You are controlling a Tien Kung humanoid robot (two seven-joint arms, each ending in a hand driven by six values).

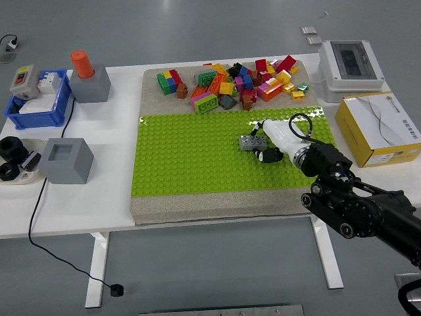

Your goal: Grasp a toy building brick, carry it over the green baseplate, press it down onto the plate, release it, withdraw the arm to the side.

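The white table (85, 204) spreads under and well to the left of the right hand (271, 143), which reaches in from the lower right on a black arm (358, 207). Directly beneath the hand lies the green baseplate (191, 158), set on a beige mat (197, 207) whose near edge runs below and to the left of the hand. Behind the hand, at the far strip of the mat, sits a heap of loose bricks (230, 82) in red, yellow, green, pink and orange, well apart from the fingers. Off to the hand's right are a yellow and white carton (381, 128) and, behind that, a white switch box (352, 66). Far to the hand's left stand a grey block (64, 160), a grey block with an orange cap (89, 79) and a blue bin (39, 102). The hand itself is white-shelled with dark fingertips, curled closed around a grey brick (251, 141), which juts out from the fingers toward the left, over the right-centre of the baseplate; whether the brick already touches the studs cannot be told.
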